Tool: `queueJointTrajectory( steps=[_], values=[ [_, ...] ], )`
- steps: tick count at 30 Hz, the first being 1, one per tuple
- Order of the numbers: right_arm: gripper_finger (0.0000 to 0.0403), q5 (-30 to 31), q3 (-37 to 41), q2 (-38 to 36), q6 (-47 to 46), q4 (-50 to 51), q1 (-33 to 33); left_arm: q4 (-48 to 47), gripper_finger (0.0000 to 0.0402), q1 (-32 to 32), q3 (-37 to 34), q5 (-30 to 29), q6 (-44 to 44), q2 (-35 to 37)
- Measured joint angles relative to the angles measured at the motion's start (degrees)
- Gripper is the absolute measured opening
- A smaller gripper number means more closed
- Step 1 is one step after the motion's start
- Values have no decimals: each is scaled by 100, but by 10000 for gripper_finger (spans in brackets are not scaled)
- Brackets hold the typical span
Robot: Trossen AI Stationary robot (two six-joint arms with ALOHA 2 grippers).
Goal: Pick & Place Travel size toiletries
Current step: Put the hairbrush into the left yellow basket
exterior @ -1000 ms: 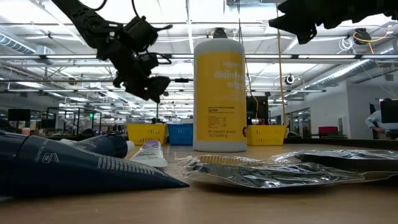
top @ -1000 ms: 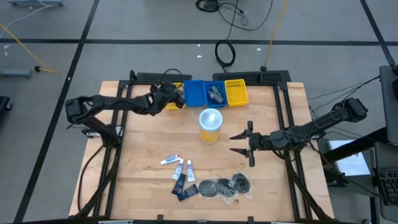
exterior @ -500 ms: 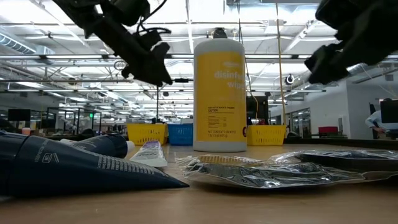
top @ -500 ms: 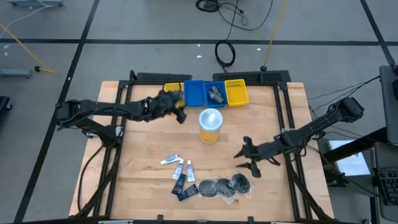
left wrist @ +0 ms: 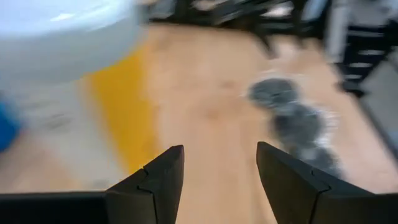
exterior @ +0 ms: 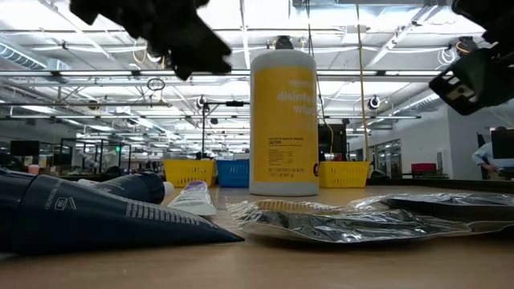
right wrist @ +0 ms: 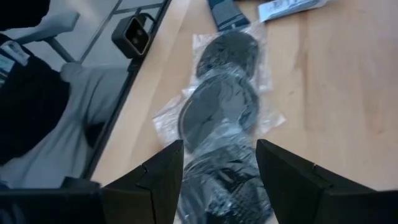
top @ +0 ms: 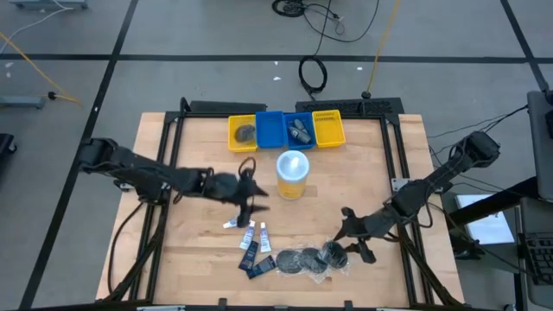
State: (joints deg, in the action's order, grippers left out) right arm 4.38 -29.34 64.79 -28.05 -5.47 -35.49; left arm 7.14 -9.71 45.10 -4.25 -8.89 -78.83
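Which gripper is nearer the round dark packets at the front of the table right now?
Right. The right gripper, open, hovers at the right end of the round dark packets. The left gripper, also open, is farther back beside the yellow wipes canister, above the white tubes.

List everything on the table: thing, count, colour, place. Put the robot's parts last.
Bins: four, yellow, blue, blue, yellow, in a row at the far edge; two hold grey items.
Wipes canister: one, yellow with pale lid, table centre.
Tubes: three, white, near edge, left of centre.
Tubes: two, dark navy, beside the white tubes.
Packets: three, round, dark grey in clear wrap, near edge.
Left gripper: open, above the tubes.
Right gripper: open, over the packets.
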Motion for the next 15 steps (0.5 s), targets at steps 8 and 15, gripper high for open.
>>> queueJointTrajectory(
  steps=[8, 15],
  values=[
    [194, 458, 0, 0, -129, 15, -232, 1686, 202, -723, 0, -7, 115, -870],
    [194, 483, 0, 113, -356, 191, -268, 2830, 202, -801, 2, -13, -200, -1772]
  ],
)
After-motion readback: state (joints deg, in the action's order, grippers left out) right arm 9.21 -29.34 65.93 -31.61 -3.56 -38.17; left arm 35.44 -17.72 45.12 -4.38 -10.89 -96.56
